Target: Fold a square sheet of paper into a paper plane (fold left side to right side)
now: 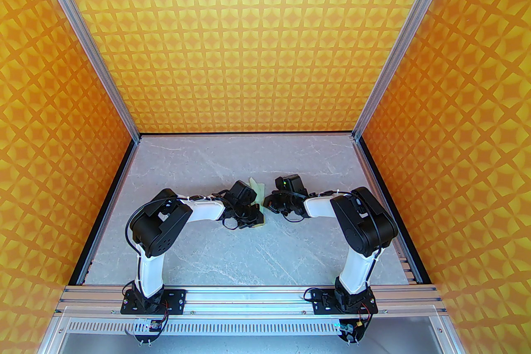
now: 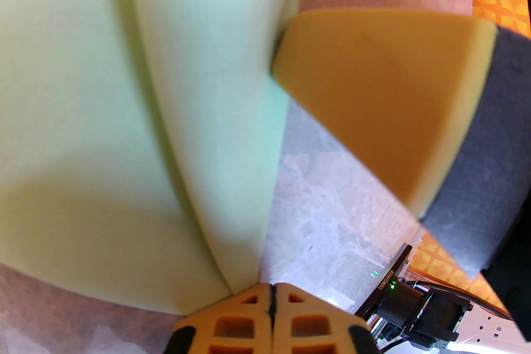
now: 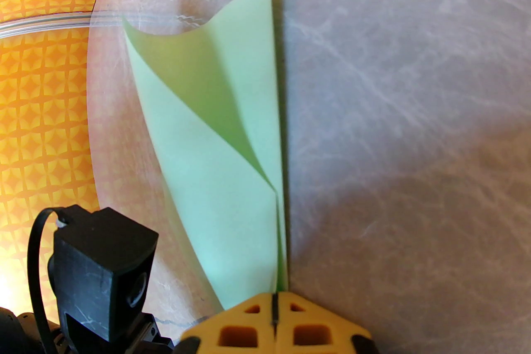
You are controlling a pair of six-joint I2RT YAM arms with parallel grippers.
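Over the middle of the tabletop [image 1: 249, 252], our left gripper [image 2: 271, 291] and right gripper [image 3: 274, 296] both pinch the paper plane [image 3: 215, 186] tight. We should pull softly so it won't tear.

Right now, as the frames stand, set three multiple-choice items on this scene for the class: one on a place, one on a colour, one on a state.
1. Where is the paper?
A) at the table's far left corner
B) between the left pincer and right pincer
C) on the rail by the bases

2. What colour is the paper?
A) white
B) orange
C) pale green

3. How is the right pincer?
A) open above the paper
B) shut on nothing
C) shut on the paper

Answers:
1 B: the top view shows it between the two.
2 C: both wrist views show it mint green.
3 C: the right wrist view shows the fingers closed with the paper pinched between them.
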